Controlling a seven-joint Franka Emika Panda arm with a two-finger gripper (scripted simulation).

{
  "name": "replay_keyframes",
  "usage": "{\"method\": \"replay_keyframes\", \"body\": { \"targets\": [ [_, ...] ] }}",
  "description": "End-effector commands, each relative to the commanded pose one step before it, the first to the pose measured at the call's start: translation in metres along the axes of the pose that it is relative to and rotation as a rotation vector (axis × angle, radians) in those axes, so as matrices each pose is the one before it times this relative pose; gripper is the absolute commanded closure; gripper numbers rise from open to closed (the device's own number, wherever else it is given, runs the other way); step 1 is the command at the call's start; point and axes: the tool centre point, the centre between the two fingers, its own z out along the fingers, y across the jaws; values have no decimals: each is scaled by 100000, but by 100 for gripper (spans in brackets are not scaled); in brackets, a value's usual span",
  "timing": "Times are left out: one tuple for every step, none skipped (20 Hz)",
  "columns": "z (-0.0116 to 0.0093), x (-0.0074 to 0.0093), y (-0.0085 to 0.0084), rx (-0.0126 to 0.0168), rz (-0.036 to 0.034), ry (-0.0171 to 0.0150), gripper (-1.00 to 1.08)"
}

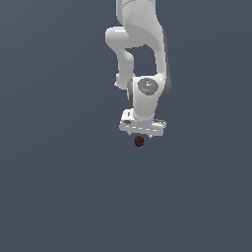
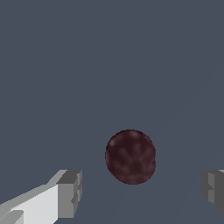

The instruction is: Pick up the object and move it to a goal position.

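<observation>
The object (image 1: 139, 141) is a small dark maroon roundish lump lying on the flat grey-blue ground, just below the white arm's hand in the exterior view. In the wrist view the object (image 2: 130, 156) fills the lower middle, mottled dark red. My gripper (image 1: 141, 134) hangs right above it with its jaws spread wide. Both grey fingertips (image 2: 70, 192) show at the sides of the wrist view, well apart, and the lump sits beyond the gap between them without touching either. Nothing is held.
The white arm (image 1: 142, 59) comes down from the top of the exterior view. Uniform grey-blue ground (image 1: 59, 197) lies all around, with no other objects or edges in sight.
</observation>
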Motion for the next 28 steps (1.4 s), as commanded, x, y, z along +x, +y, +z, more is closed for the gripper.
{"method": "replay_keyframes", "body": {
  "targets": [
    [129, -136, -95, 67, 513, 191, -92],
    [-63, 63, 35, -45, -352, -147, -92],
    [34, -2, -1, 0, 0, 0, -92],
    [103, -5, -4, 0, 0, 0, -92],
    [171, -9, -6, 0, 0, 0, -92],
    [228, -7, 16, 5, 45, 19, -92],
    [306, -17, -11, 0, 0, 0, -92],
    [361, -15, 12, 5, 45, 19, -92],
    [437, -25, -15, 0, 0, 0, -92],
    [488, -23, 8, 5, 45, 19, -92],
    [547, -25, 5, 5, 45, 19, -92],
    [526, -21, 5, 5, 45, 19, -92],
    [470, -19, -19, 0, 0, 0, -92],
    [391, -2, 6, 6, 45, 19, -92],
    [332, 1, -18, 0, 0, 0, -92],
    [253, 16, 7, 6, 45, 18, -92],
    [198, 15, -15, 0, 0, 0, -92],
    [136, 16, -13, 0, 0, 0, -92],
    [79, 13, -8, 0, 0, 0, -92],
    [15, 12, 21, 6, 45, 17, -92],
    [0, 0, 0, 0, 0, 0, 108],
    [0, 0, 0, 0, 0, 0, 108],
    [0, 0, 0, 0, 0, 0, 108],
    [0, 0, 0, 0, 0, 0, 108],
    [0, 0, 0, 0, 0, 0, 108],
    [0, 0, 0, 0, 0, 0, 108],
    [0, 0, 0, 0, 0, 0, 108],
    [0, 0, 0, 0, 0, 0, 108]
  ]
}}
